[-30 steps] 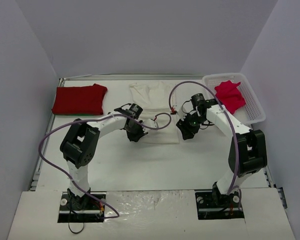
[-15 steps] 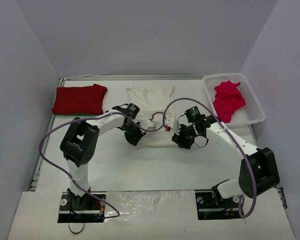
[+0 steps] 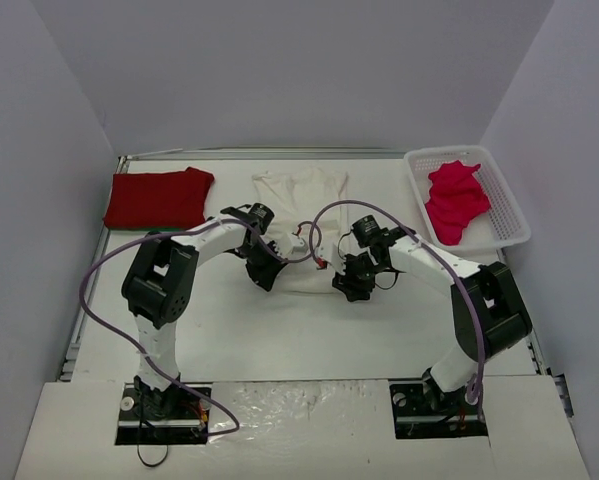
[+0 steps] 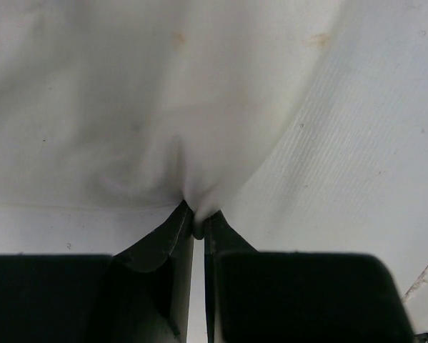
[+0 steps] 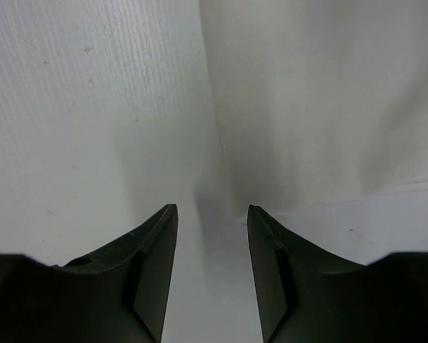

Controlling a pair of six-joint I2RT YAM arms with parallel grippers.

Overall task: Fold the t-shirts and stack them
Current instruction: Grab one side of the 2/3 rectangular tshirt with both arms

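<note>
Seemingly three t-shirts [image 3: 301, 200], one basket [image 3: 515, 216], two arms [image 3: 211, 240].

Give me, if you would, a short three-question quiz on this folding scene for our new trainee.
1. True or false: the left fingers are shut on the cream-white t-shirt.
2. Where does the pinkish-red t-shirt lie? A: held by the right fingers; B: in the white basket; C: under the cream-white t-shirt.
3. Fill in the blank: the right fingers stand ____ at the cream-white t-shirt's edge.
Key: 1 true; 2 B; 3 open.
</note>
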